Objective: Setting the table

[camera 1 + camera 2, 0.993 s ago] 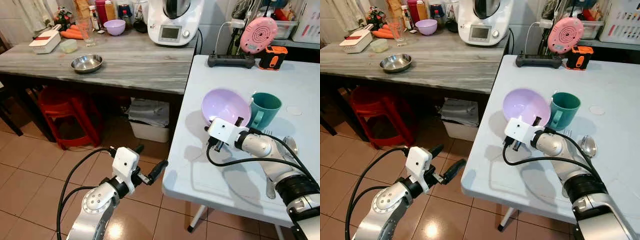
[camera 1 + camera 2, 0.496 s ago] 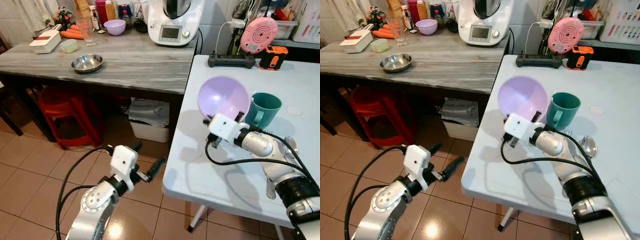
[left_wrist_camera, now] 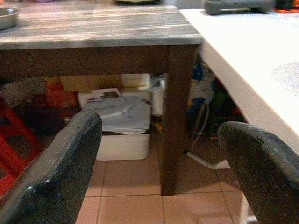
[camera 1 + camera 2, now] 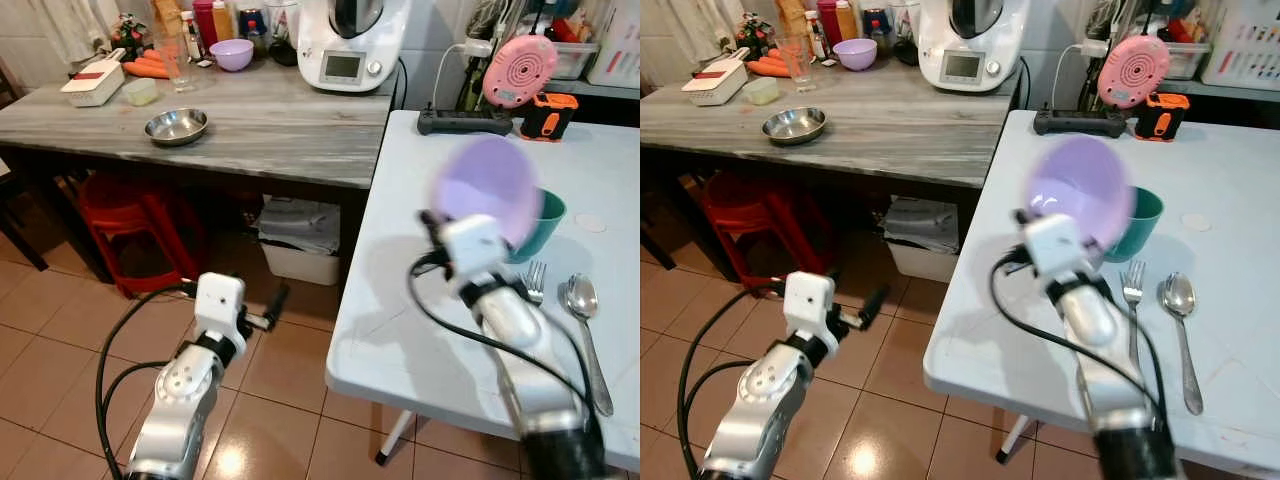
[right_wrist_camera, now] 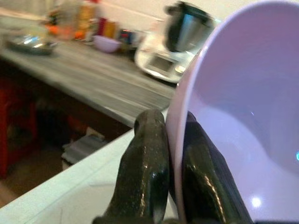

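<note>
Right tool [image 5: 161, 186] is clamped on the rim of the lilac bowl [image 4: 487, 188], held tilted above the white worktop [image 4: 420, 330], just left of the teal cup [image 4: 540, 230] with fork [image 4: 533, 280] near-right; left tool [image 3: 159, 154] hangs apart over the floor.

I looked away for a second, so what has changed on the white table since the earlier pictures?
The right gripper, pinching the rim of the lilac plastic bowl, has lifted it off the white folding table and carried it rightward, now in front of the teal mug. The left gripper drew back, fingers open. The mug, metal fork and metal spoon stayed put.
</note>
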